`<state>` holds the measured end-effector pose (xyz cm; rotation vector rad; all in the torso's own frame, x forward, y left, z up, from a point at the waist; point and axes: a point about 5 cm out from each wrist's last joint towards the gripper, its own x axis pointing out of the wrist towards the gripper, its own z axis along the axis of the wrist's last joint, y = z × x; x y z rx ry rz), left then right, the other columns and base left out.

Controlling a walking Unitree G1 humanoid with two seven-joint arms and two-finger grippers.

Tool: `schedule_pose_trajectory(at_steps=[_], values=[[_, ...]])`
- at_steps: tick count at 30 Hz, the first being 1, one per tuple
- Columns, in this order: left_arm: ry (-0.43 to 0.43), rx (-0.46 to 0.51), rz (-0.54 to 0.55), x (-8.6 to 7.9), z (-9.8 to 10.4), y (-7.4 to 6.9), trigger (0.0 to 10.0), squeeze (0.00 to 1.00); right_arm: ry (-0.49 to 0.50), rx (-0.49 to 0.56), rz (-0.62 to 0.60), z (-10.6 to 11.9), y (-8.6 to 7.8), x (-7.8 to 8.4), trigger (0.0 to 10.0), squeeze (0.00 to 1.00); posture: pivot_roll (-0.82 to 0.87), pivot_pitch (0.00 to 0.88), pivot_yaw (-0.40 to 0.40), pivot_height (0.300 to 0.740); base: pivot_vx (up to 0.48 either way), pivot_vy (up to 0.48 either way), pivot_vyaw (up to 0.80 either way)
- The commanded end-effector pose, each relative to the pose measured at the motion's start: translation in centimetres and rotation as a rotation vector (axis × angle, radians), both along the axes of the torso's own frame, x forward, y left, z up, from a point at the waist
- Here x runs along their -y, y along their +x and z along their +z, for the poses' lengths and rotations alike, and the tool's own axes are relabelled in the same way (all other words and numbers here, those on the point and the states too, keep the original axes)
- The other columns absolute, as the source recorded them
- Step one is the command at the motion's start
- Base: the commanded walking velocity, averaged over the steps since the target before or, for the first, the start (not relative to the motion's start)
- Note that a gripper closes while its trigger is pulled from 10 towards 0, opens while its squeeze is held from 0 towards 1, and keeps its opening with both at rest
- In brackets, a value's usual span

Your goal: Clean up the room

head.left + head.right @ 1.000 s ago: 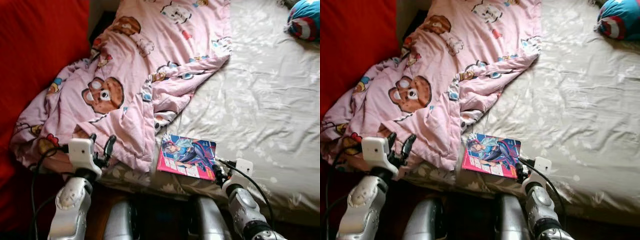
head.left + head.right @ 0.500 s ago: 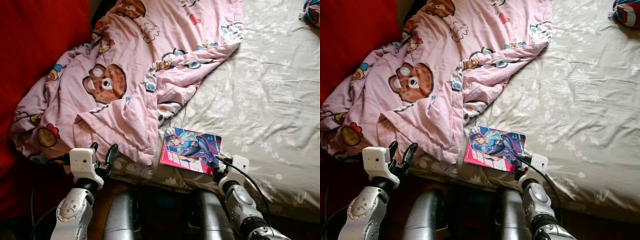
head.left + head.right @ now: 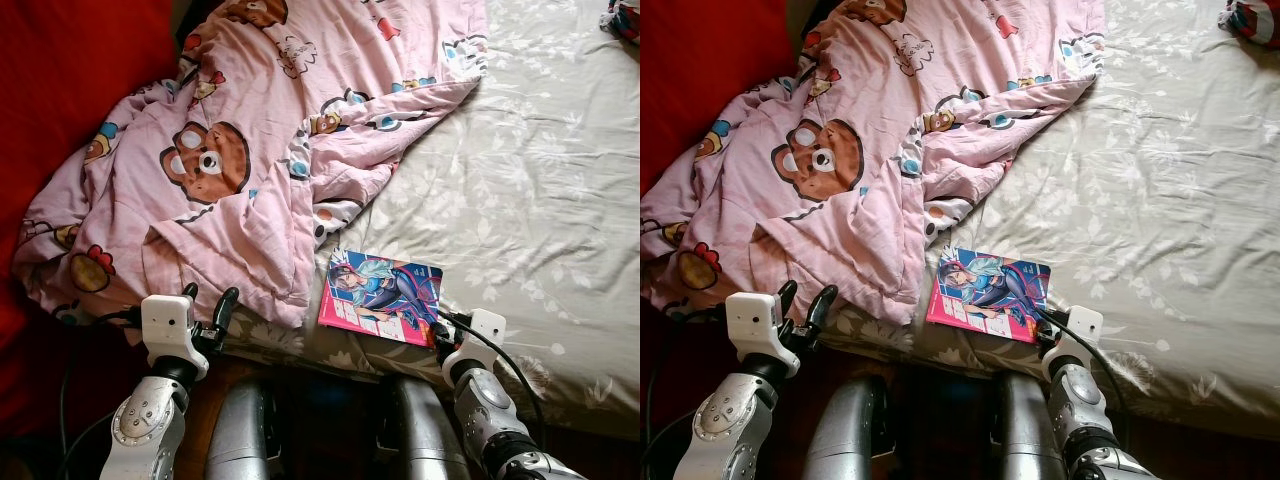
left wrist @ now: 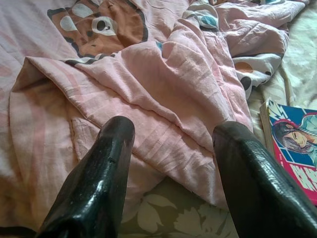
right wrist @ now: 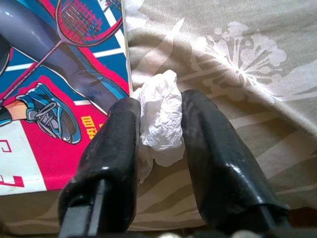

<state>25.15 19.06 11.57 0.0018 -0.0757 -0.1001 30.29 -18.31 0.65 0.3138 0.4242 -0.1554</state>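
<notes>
A crumpled white tissue [image 5: 159, 115] lies on the sheet by the corner of a glossy comic book [image 3: 382, 295], and my right gripper [image 5: 158, 106] is shut on it. In the eye views that right gripper [image 3: 438, 338] sits at the bed's near edge, touching the comic's right corner. A rumpled pink cartoon-print blanket [image 3: 250, 150] covers the bed's left half. My left gripper [image 3: 210, 300] is open at the bed's edge, just short of the blanket's hem [image 4: 173, 148], holding nothing.
The bed carries a grey-green floral sheet [image 3: 530, 190]. A red cloth surface [image 3: 70, 70] rises along the left side. A blue and red soft toy [image 3: 626, 14] peeks in at the far right corner. My silver legs [image 3: 245, 440] stand against the bed's front.
The head camera has tilted and shifted, so the whole scene has slid. Both grippers keep their places at the bed's edge, the right one by the comic's corner.
</notes>
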Motion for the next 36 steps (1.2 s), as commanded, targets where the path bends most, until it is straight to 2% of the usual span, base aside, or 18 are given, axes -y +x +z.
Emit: schedule_pose_trajectory(at_steps=[1,11,15,22,26,30,34,35,36], values=[[0.009,-0.032,0.007,-0.5,-0.4,-0.6,10.0,0.00,0.004,-0.058,-0.007,-1.4,-1.3,0.1,0.0,0.00,0.10,0.413,0.016,0.631,0.000,0.000,0.00],[0.028,-0.054,-0.008,-0.4,-0.8,-1.2,10.0,0.00,-0.013,-0.068,0.007,-1.5,-1.3,0.0,0.0,0.00,0.09,0.411,0.020,0.631,0.000,0.000,0.00],[0.030,-0.057,-0.002,-0.6,-0.9,-0.9,10.0,0.00,-0.014,-0.065,0.004,-1.3,-1.2,0.1,0.0,0.00,0.09,0.394,0.018,0.631,0.000,0.000,0.00],[0.021,-0.057,0.005,-0.6,-1.4,0.6,10.0,0.00,-0.015,0.045,-0.057,0.4,0.0,0.9,0.0,0.00,0.03,0.314,0.012,0.631,0.000,0.000,0.00],[0.011,-0.051,0.016,-0.8,-1.6,1.5,10.0,0.00,-0.051,0.125,-0.051,1.1,0.1,1.0,0.0,0.00,0.00,0.264,0.010,0.631,0.000,0.000,0.00],[0.015,-0.045,0.025,-1.2,-1.6,2.0,10.0,0.00,-0.047,0.184,-0.083,1.3,-0.5,1.3,0.0,0.00,-0.02,0.224,0.010,0.631,0.000,0.000,0.00],[-0.004,-0.041,0.065,-2.2,-2.1,2.0,10.0,0.00,-0.134,0.300,-0.044,2.1,-2.2,1.4,0.0,0.00,-0.05,0.163,0.010,0.631,0.000,0.000,0.00],[-0.010,-0.047,0.073,-2.3,-2.3,1.8,10.0,0.00,-0.157,0.327,-0.035,2.4,-2.7,1.6,6.9,0.00,-0.05,0.157,0.010,0.631,0.000,0.000,0.00],[-0.010,-0.047,0.073,-2.3,-2.3,1.8,10.0,0.00,-0.157,0.327,-0.035,2.4,-2.7,1.6,6.9,0.00,-0.05,0.157,0.010,0.631,0.000,0.000,0.00]])
